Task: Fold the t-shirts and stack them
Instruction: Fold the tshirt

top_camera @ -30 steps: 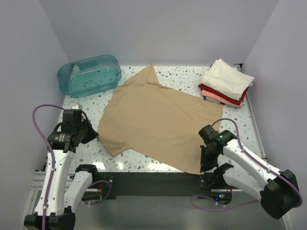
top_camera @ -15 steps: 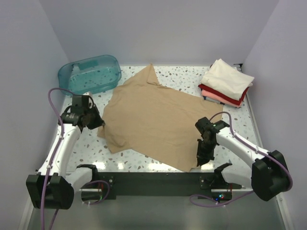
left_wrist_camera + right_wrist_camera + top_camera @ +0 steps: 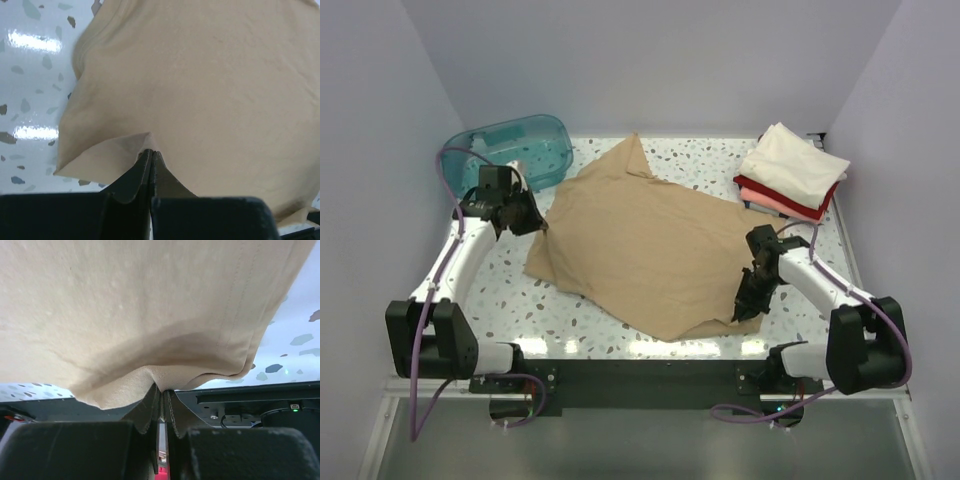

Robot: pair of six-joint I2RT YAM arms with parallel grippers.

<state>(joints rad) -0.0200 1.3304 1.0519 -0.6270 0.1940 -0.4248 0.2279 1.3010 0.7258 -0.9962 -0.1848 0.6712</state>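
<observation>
The tan t-shirt lies spread over the middle of the table, its near part lifted and folding back. My left gripper is shut on its left edge, pinching the tan t-shirt between the fingertips in the left wrist view. My right gripper is shut on the shirt's right hem, with the tan t-shirt draped above it in the right wrist view. A folded stack sits at the back right: a cream-white shirt on top, a red shirt and a pink shirt below.
A translucent teal tub stands at the back left, just behind my left arm. The speckled white table ends at a dark front rail. Walls enclose three sides.
Both grippers have moved away from the near edge toward the back, dragging the tan shirt's near edge with them. The shirt's near part now covers less of the table.
</observation>
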